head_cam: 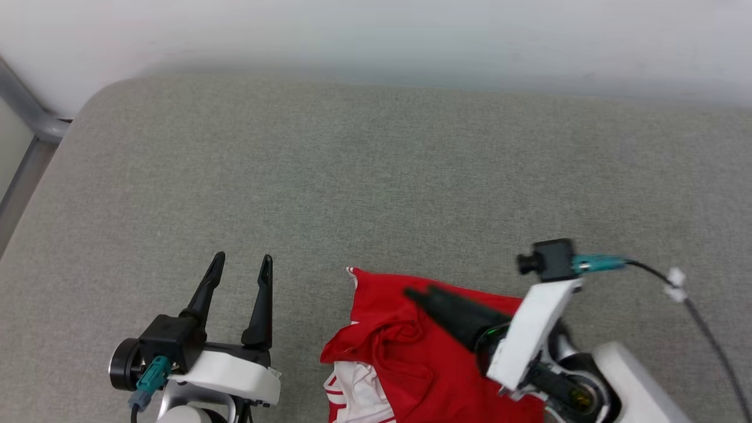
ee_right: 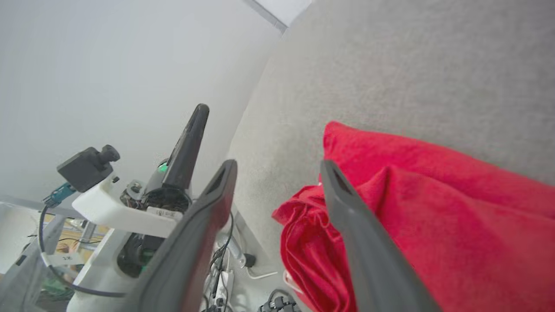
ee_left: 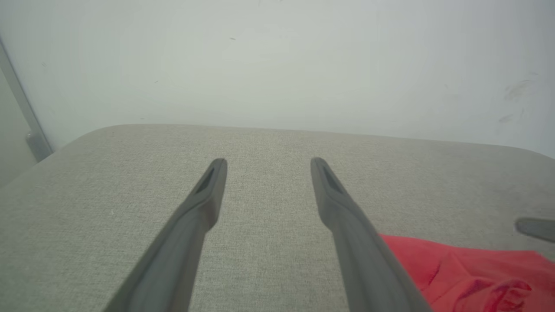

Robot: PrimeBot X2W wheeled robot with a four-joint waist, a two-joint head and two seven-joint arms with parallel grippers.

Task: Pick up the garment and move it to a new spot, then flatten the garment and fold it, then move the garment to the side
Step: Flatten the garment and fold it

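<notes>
Grey padded surface [head_cam: 376,176] by a white wall [head_cam: 411,35] carries the crumpled red shirt [head_cam: 423,364] at its near edge, likely light and floppy, best pinched at a hem corner, while the left claw [head_cam: 242,257] and right claw [ee_right: 278,163] both gape wide, empty.

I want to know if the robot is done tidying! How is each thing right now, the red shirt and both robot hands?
garment: crumpled, not folded, lying at the near edge of the grey cushion.
left gripper: open, empty, over bare cushion beside the garment.
right gripper: open, over the garment, gripping nothing.
</notes>
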